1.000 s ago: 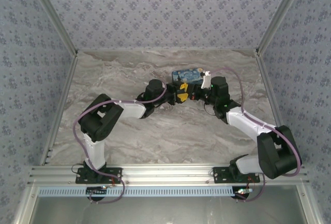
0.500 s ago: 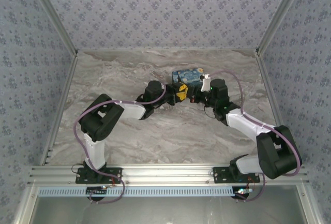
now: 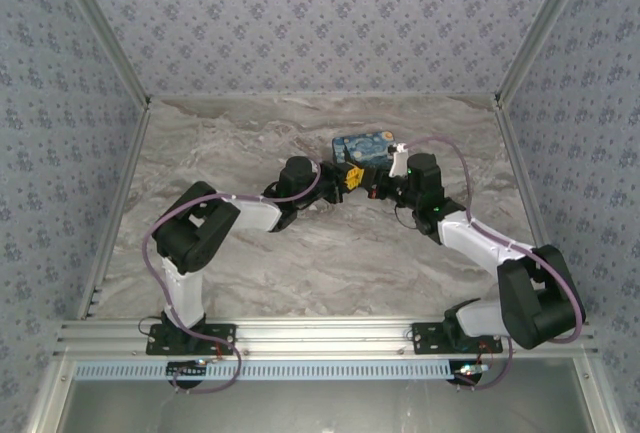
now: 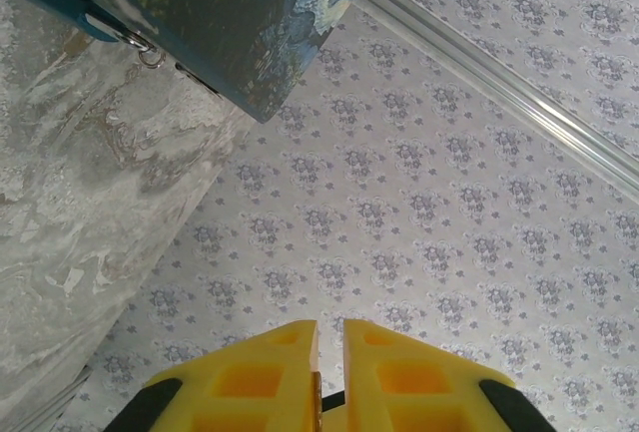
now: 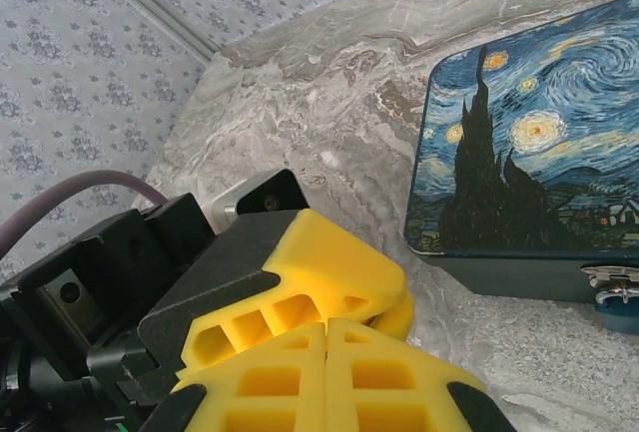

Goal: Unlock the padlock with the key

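Both tools stayed almost in place; left tool (image 4: pixel 330 340) nearly closed, right tool (image 5: pixel 326 334) closed, holds unclear.

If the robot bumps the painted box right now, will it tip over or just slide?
Probably slide. The painted box lies low and flat on the marble table, so tipping seems unlikely. It looks stiff, maybe metal, so it shouldn't bend. The tabletop looks smooth, so a nudge may make it skid.

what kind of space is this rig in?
Probably an enclosed lab test cell, not a home: marble-pattern tabletop, floral-wallpapered walls on three sides, aluminium extrusion frame along the near edge.
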Robot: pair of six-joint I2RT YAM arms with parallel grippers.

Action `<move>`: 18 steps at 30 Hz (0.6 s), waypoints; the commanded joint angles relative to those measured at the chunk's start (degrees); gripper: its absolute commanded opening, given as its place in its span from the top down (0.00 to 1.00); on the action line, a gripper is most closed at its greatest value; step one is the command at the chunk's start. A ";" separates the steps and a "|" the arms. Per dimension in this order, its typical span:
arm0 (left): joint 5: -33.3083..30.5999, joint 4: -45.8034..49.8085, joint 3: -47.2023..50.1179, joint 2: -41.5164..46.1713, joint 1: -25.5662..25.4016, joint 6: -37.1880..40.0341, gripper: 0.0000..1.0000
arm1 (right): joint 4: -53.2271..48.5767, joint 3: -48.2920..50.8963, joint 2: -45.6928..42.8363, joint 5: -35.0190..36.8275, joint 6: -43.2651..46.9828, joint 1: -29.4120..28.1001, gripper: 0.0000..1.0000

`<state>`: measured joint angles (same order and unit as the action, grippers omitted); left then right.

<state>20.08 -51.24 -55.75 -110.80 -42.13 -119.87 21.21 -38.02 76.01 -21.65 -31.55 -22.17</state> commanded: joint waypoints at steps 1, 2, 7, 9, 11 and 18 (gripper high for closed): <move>-0.57 -2.46 0.12 -0.60 -0.43 -15.08 0.89 | -0.12 0.58 -1.39 0.91 -0.87 -0.39 1.00; -0.56 -2.44 0.16 -0.64 -0.40 -15.08 0.90 | -0.07 0.59 -1.45 1.00 -0.95 -0.37 1.00; -0.59 -2.55 0.11 -0.69 -0.48 -15.05 0.93 | 0.19 0.60 -1.59 1.00 -1.32 -0.28 1.00; -0.56 -2.59 0.20 -0.77 -0.34 -15.13 0.94 | 0.15 0.67 -1.66 1.07 -1.32 -0.17 1.00; -0.48 -2.83 0.23 -0.82 -0.40 -15.20 0.94 | 0.28 0.82 -1.78 1.24 -1.62 -0.04 1.00; -0.48 -2.98 0.21 -0.77 -0.41 -15.26 0.94 | 1.91 1.80 -1.77 0.90 -3.08 0.79 1.00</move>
<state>20.08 -51.27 -55.64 -110.85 -42.13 -119.87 21.65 -37.08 75.42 -21.30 -33.50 -22.00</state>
